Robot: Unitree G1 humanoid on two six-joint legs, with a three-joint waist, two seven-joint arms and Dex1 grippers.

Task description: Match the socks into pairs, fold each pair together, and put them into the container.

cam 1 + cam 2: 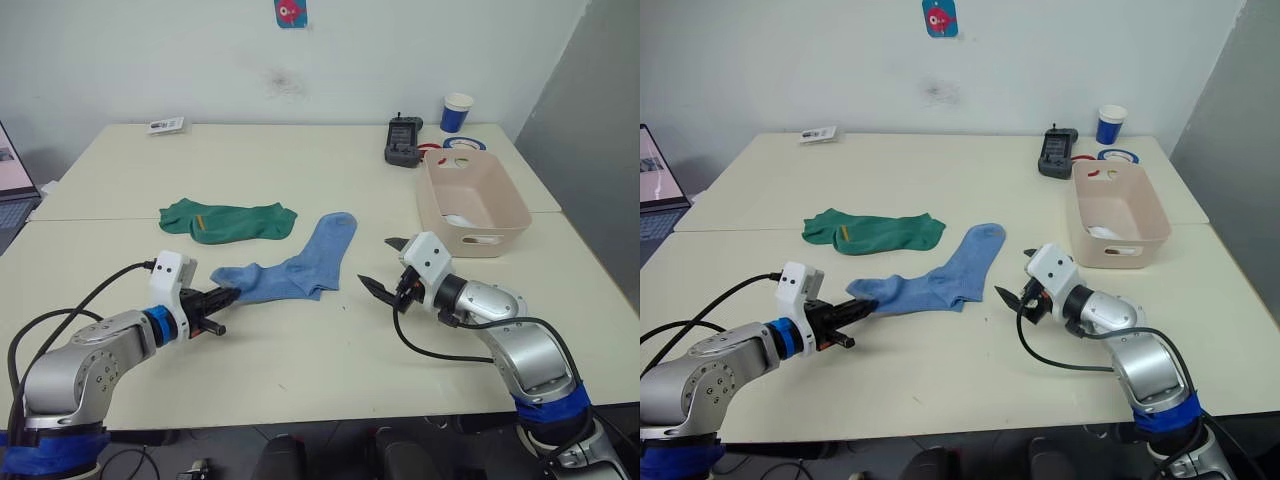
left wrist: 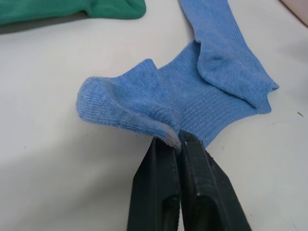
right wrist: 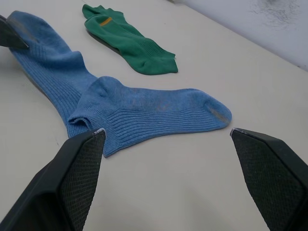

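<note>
Two light blue socks point(image 1: 300, 262) lie overlapping in the middle of the table, one running out to the left, the other angled away to the right. My left gripper point(image 1: 228, 297) is shut on the left end of the left blue sock point(image 2: 130, 103), lifting a fold of it. Two dark green socks point(image 1: 228, 219) lie stacked behind them, a small yellow mark on top. My right gripper point(image 1: 388, 264) is open just right of the blue socks, touching nothing. The beige-pink container point(image 1: 470, 203) stands at the right with something white point(image 1: 460, 220) inside.
A black handheld device point(image 1: 403, 139), a blue-and-white paper cup point(image 1: 456, 112) and a tape roll point(image 1: 463, 145) sit behind the container. A small card point(image 1: 165, 125) lies at the far left. A laptop edge point(image 1: 12, 190) shows at the left.
</note>
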